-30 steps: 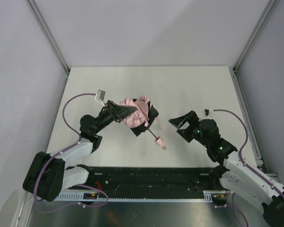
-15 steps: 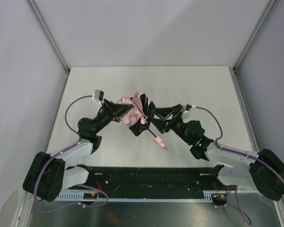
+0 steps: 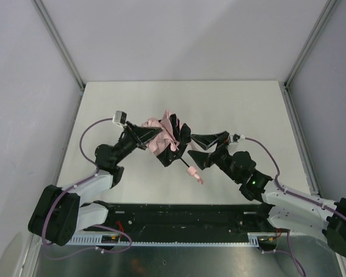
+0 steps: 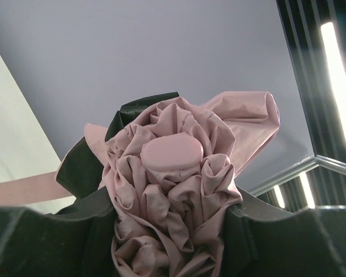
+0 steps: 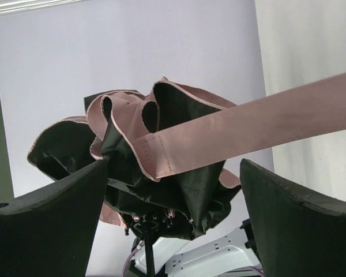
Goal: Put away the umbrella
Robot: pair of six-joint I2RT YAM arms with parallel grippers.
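Observation:
The umbrella (image 3: pixel 172 137) is a bunched pale pink and black canopy held above the white table (image 3: pixel 236 104), its black shaft slanting down to the pink handle (image 3: pixel 195 172). My left gripper (image 3: pixel 154 138) is shut on the canopy's top end. In the left wrist view the crumpled pink fabric (image 4: pixel 173 202) and its round pink cap (image 4: pixel 172 154) fill the gap between the fingers. My right gripper (image 3: pixel 192 148) stands open just right of the canopy. In the right wrist view the black folds (image 5: pixel 167 184) and a flat pink closure strap (image 5: pixel 254 127) lie ahead of its spread fingers (image 5: pixel 52 225).
Grey walls and metal frame posts (image 3: pixel 60 46) enclose the table on three sides. A black rail (image 3: pixel 179 216) carrying both arm bases runs along the near edge. Purple cables (image 3: pixel 86 130) loop beside each arm.
My right arm has swung in from the right, jaws open, up to the canopy's right side. My left gripper has kept its hold and shifted the umbrella slightly.

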